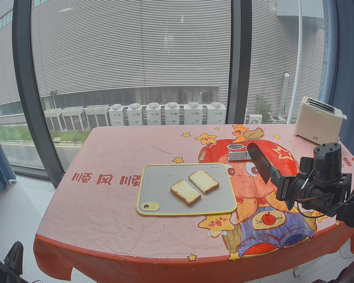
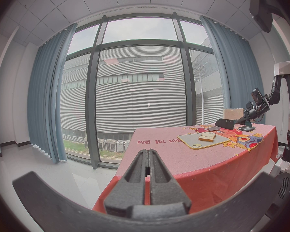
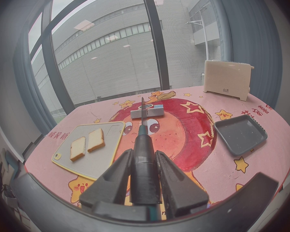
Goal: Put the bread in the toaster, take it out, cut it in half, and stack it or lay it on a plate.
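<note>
Pink-red cloth with cartoon stars covers the table (image 1: 106,217) across the middle and lower frame of the head view. Off its left edge, at the lower left, my left claw (image 2: 148,155) hangs clear of the table with its two fingers pressed together and nothing between them.

Just below the frame's centre lies a grey cutting board (image 1: 157,181) with a yellow rim, flat on the cloth. On its right half rest the two halves of the bread, both flat, crusts brown. The left half (image 1: 185,192) sits slightly lower in the frame and the right half (image 1: 203,181) slightly higher; they lie side by side with a narrow gap between them.

Right of the board, a little higher, stands a small grey knife rest (image 1: 238,154). The knife (image 1: 259,162) has a dark blade slanting up and to the left, its tip close to that rest; I cannot tell whether they touch. My right claw (image 1: 281,183), at the right middle of the frame, is clamped on the knife's handle.

At the upper right, near the table's far edge, stands the cream toaster (image 1: 318,120). A dark grey square plate (image 3: 241,134) lies on the cloth near the toaster, well apart from the board.
</note>
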{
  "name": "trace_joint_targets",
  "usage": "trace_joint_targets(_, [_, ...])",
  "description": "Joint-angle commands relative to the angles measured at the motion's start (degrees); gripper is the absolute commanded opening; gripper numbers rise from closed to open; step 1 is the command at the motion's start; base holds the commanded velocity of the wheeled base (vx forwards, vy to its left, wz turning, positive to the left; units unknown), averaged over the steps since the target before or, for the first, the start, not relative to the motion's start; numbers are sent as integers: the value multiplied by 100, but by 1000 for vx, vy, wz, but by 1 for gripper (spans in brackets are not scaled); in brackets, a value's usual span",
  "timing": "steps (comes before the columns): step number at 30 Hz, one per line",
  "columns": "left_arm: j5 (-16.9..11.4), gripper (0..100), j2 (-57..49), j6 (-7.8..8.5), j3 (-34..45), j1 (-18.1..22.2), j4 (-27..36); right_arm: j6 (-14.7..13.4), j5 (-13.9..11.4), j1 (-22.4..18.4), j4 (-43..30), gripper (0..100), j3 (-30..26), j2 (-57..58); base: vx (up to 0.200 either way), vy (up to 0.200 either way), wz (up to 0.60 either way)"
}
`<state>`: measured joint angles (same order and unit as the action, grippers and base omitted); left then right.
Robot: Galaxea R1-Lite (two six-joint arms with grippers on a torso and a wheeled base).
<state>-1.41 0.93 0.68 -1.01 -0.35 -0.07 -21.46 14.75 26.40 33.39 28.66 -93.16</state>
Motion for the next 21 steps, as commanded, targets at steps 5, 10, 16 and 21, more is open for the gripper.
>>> trace_joint_targets(5, [1,0,-93,2,101,0,-1,1,10,5,1,0,-1,-203,0,0,0])
trace_joint_targets(10, [1,0,-93,2,101,0,-1,1,10,5,1,0,-1,-211,0,0,0])
trace_joint_targets(16, [1,0,-93,2,101,0,-1,1,19,-13,10,0,26,-185,0,0,0])
trace_joint_targets(21, [1,0,-93,2,101,0,-1,1,19,-13,10,0,43,-203,0,0,0])
